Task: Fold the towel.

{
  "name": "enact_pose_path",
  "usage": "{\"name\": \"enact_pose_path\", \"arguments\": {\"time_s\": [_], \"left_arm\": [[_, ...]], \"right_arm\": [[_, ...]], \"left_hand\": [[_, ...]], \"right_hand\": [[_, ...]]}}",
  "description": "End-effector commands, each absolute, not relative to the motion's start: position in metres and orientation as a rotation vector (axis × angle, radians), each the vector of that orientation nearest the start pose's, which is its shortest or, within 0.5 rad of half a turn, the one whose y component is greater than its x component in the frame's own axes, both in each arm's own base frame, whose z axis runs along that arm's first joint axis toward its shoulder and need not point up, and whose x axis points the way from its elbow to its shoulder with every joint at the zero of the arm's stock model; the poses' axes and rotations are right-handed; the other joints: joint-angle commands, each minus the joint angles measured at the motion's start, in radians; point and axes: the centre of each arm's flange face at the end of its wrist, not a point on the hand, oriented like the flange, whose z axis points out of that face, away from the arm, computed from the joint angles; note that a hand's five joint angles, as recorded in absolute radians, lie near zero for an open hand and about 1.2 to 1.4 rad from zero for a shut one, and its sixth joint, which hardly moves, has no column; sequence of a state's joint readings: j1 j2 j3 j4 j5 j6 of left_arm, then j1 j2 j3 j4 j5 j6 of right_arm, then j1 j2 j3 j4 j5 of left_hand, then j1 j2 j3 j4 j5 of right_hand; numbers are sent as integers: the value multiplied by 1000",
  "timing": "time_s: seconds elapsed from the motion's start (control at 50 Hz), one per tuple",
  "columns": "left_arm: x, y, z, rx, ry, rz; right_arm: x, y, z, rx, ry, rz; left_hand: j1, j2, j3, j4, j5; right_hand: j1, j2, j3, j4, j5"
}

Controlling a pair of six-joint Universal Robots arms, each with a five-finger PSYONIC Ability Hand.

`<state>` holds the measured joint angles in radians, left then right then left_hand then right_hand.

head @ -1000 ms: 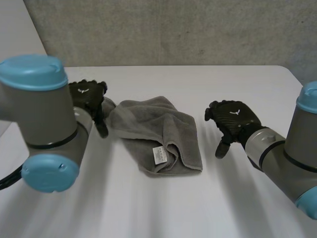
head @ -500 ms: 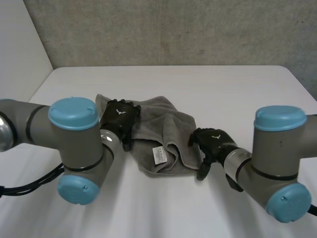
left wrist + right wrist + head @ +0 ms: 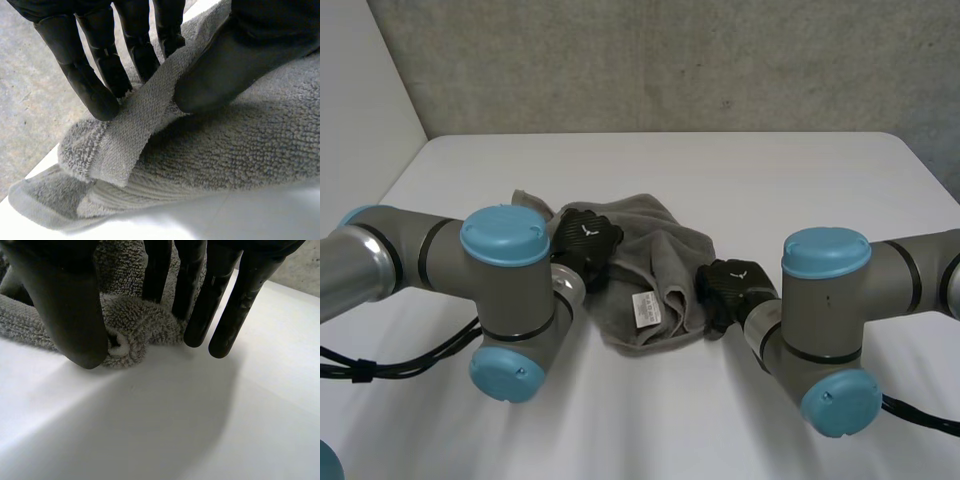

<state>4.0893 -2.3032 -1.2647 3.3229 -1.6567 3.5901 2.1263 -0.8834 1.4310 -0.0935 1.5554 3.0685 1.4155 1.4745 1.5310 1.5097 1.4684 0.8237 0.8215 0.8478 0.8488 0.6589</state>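
Observation:
The grey towel (image 3: 650,262) lies crumpled in the middle of the white table (image 3: 790,180), with a white label (image 3: 644,310) near its front edge. My left hand (image 3: 586,243) rests on the towel's left part. In the left wrist view its fingers (image 3: 95,80) and thumb pinch a raised strip of the towel's hem (image 3: 135,125). My right hand (image 3: 728,288) sits at the towel's front right corner. In the right wrist view its thumb (image 3: 65,305) and straight fingers (image 3: 187,295) close on the rolled corner (image 3: 135,322) from both sides.
Both forearms reach in over the table's front half, the left arm (image 3: 510,290) and the right arm (image 3: 820,300) flanking the towel. A grey wall (image 3: 670,60) stands behind the table. Bare table surface lies beyond the towel and to the right.
Both hands moved inward from beside the towel onto it. The left hand closed on the hem at the left; the right hand's fingers drew in around the front right corner.

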Motion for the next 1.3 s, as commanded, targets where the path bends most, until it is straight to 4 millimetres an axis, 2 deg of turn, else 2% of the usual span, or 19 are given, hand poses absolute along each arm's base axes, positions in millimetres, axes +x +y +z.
{"name": "enact_pose_path", "arguments": {"time_s": [0.02, 0.16, 0.3, 0.42, 0.58, 0.72, 0.8, 0.9, 0.92, 0.96, 0.98, 1.0, 1.02, 1.06, 1.08, 1.1, 1.12, 1.24, 1.3], "left_arm": [[-349, -274, 166, 1175, 2152, -2049], [-345, -269, 197, 1088, 2158, -2158], [-342, -265, 204, 1037, 2208, -2187], [-339, -261, 198, 1048, 2230, -2156], [-333, -265, 198, 1019, 2236, -2139], [-329, -269, 224, 955, 2191, -2225], [-325, -274, 232, 907, 2181, -2254], [-319, -279, 238, 839, 2195, -2270], [-319, -279, 239, 825, 2203, -2275], [-318, -279, 237, 816, 2219, -2271], [-318, -279, 236, 810, 2228, -2271], [-317, -279, 234, 804, 2241, -2265], [-317, -279, 234, 804, 2241, -2265], [-317, -278, 233, 799, 2252, -2263], [-317, -278, 233, 799, 2252, -2263], [-316, -279, 234, 788, 2255, -2265], [-314, -281, 234, 778, 2255, -2266], [-308, -289, 238, 729, 2256, -2277], [-299, -299, 243, 681, 2232, -2292]], "right_arm": [[312, -260, 122, -753, 2324, -1517], [312, -258, 131, -751, 2305, -1529], [314, -257, 130, -755, 2301, -1526], [316, -255, 129, -752, 2296, -1517], [317, -256, 131, -682, 2291, -1498], [318, -251, 131, -659, 2302, -1455], [321, -247, 129, -675, 2298, -1439], [324, -247, 119, -695, 2315, -1422], [324, -247, 119, -695, 2315, -1422], [325, -249, 117, -697, 2315, -1423], [325, -249, 117, -697, 2315, -1423], [325, -249, 117, -695, 2314, -1427], [325, -249, 117, -695, 2314, -1427], [322, -252, 117, -689, 2320, -1432], [322, -252, 117, -689, 2320, -1432], [322, -253, 117, -689, 2318, -1428], [322, -253, 119, -691, 2315, -1430], [320, -252, 127, -701, 2299, -1453], [321, -250, 140, -705, 2254, -1476]], "left_hand": [[-19, -78, -135, -113, -247], [-19, -78, -135, -113, -247], [-19, -78, -135, -113, -247], [-19, -78, -135, -113, -247], [-19, -78, -135, -113, -247], [-19, -78, -135, -113, -247], [-19, -78, -135, -113, -247], [-19, -78, -135, -113, -247], [-19, -78, -135, -113, -247], [-19, -78, -135, -113, -247], [-19, -78, -135, -113, -247], [-19, -78, -135, -113, -247], [-19, -78, -135, -113, -247], [-19, -78, -135, -113, -247], [-19, -78, -135, -113, -247], [-19, -78, -135, -113, -247], [-19, -78, -135, -113, -247], [-19, -78, -135, -113, -247], [-19, -78, -135, -113, -247]], "right_hand": [[-60, -58, -84, -85, -70], [-102, -99, -126, -127, -111], [-266, -263, -290, -291, -275], [-395, -393, -419, -420, -405], [-410, -408, -434, -435, -420], [-521, -519, -545, -546, -531], [-495, -493, -519, -520, -505], [-191, -188, -215, -216, -200], [-190, -188, -214, -215, -199], [-29, -27, -53, -54, -39], [-28, -26, -52, -53, -38], [97, 99, 73, 72, 87], [98, 100, 74, 73, 88], [337, 340, 313, 312, 328], [339, 341, 315, 314, 329], [528, 530, 504, 503, 518], [572, 574, 548, 547, 562], [573, 575, 548, 547, 563], [573, 575, 548, 547, 563]]}}
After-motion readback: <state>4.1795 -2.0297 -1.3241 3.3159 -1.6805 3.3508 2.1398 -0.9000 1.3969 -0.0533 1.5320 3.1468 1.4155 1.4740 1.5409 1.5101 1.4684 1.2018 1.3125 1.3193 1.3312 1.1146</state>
